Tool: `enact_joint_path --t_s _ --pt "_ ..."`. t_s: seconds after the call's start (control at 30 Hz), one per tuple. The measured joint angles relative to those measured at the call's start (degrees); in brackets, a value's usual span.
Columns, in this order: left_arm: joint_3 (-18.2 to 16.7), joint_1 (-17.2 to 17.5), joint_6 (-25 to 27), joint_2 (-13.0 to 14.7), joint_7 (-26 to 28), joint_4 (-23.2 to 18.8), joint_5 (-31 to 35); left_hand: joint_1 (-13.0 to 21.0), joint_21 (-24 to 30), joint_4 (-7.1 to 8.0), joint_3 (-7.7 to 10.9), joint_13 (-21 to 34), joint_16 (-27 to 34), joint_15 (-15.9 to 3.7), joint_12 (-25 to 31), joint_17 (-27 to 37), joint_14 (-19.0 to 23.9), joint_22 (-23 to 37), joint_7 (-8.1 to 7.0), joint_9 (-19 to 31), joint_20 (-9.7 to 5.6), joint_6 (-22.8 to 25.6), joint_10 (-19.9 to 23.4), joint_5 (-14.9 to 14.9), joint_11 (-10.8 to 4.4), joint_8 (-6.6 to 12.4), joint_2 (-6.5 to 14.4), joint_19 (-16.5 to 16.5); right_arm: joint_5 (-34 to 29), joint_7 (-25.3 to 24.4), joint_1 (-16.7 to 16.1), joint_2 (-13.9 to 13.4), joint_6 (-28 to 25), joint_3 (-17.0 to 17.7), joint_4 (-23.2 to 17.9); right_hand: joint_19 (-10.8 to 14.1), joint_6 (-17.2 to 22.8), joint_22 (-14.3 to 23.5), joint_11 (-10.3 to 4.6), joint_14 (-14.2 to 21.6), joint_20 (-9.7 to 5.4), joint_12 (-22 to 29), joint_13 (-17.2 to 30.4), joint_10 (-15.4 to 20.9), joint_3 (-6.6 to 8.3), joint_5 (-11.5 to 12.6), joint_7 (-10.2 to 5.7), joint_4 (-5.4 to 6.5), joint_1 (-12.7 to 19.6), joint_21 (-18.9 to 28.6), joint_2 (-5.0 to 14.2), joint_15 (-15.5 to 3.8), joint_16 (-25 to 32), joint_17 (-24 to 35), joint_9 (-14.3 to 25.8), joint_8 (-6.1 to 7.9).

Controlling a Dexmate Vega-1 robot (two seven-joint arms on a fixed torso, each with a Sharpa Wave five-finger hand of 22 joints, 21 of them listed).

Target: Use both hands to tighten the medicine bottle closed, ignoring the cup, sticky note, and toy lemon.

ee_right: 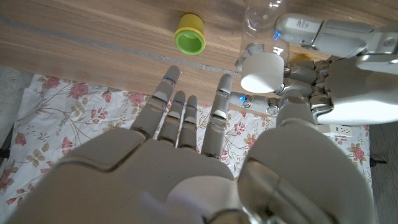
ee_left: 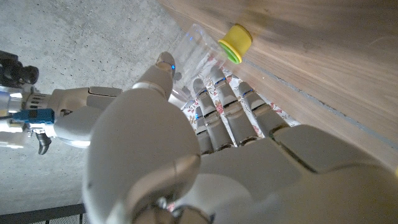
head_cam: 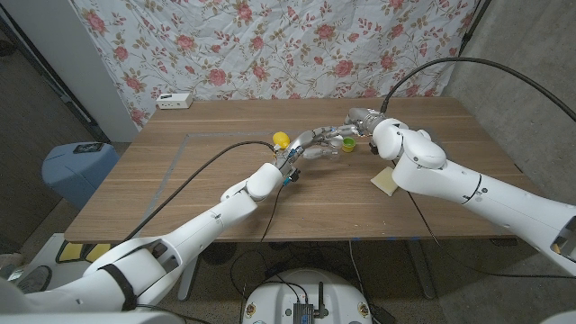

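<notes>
The medicine bottle (ee_right: 260, 23) is clear with a white cap (ee_right: 261, 72). My left hand (ee_right: 336, 68) holds the bottle's body just above the table. In the left wrist view the bottle (ee_left: 191, 45) stands out past the fingertips of my left hand (ee_left: 205, 143). My right hand (ee_right: 186, 155) is right beside the cap with its fingers stretched out and apart; the thumb is close to the cap, contact unclear. In the head view the left hand (head_cam: 315, 144) and right hand (head_cam: 362, 121) meet at the table's middle, with the bottle between them.
A small yellow-and-green cup (head_cam: 349, 144) stands just beside the hands, also seen as the cup (ee_right: 189, 34). The toy lemon (head_cam: 281, 139) lies left of the hands. A yellow sticky note (head_cam: 385, 180) lies under my right forearm. A white box (head_cam: 174, 101) sits at the far left edge.
</notes>
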Motion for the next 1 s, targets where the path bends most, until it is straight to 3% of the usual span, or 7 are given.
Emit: enact_joint_path --t_s 0.27,0.47,0.87,1.0 --pt "0.0 -0.25 -0.25 0.01 -0.29 0.37 -0.1 -0.09 0.0 0.0 0.0 0.0 0.0 0.0 -0.13 0.0 0.0 0.0 0.0 0.0 0.0 0.0 -0.08 -0.01 -0.08 0.0 -0.08 0.0 1.68 2.73 1.0 -0.97 0.74 0.27 -0.69 -1.52 -4.71 0.0 0.64 -1.97 1.35 0.0 0.0 -2.69 1.06 0.0 -0.41 -1.53 2.81 -0.22 0.09 1.36 0.0 -0.27 0.27 -1.09" --pt "-0.05 -0.29 -0.29 0.01 -0.34 0.48 -0.25 -0.23 0.0 -0.01 0.0 0.0 0.0 0.0 0.06 0.0 0.0 0.0 0.0 0.0 0.0 0.0 -0.09 -0.11 -0.09 0.0 -0.07 0.0 2.6 4.46 1.76 -1.54 1.16 0.37 -1.15 -2.12 -7.19 0.0 1.32 -2.76 1.34 0.0 -0.01 -4.64 1.97 0.0 -0.52 -2.44 5.12 -0.22 0.16 2.14 0.0 -0.27 0.26 -1.27" --pt "-0.16 -0.21 -0.22 0.08 -0.38 0.47 -0.44 -0.19 0.0 -0.08 -0.08 -0.07 0.0 0.0 0.05 0.0 0.0 0.0 0.0 0.0 0.0 0.0 -0.1 -0.13 -0.1 0.0 -0.04 0.0 3.36 7.26 3.42 -2.05 1.47 -0.26 -1.47 -2.42 -9.44 -0.29 1.55 -3.88 1.64 -0.22 0.26 -6.84 3.53 0.0 -1.12 -3.3 8.92 -0.22 0.12 2.46 -0.43 -0.26 0.26 -1.27" --pt "-0.18 -0.17 -0.1 0.09 -0.38 0.43 -0.46 -0.1 0.0 -0.08 -0.08 -0.27 0.0 0.0 0.05 0.0 0.0 0.0 0.0 0.0 0.0 0.0 -0.19 -0.15 -0.19 0.0 0.04 0.0 3.36 7.53 3.68 -2.05 1.62 -0.54 -1.47 -2.75 -8.78 -0.29 1.35 -3.87 1.35 0.05 0.26 -7.04 4.27 0.0 -1.78 -3.38 10.87 -0.22 0.15 2.46 -0.43 -0.26 0.25 -0.68"
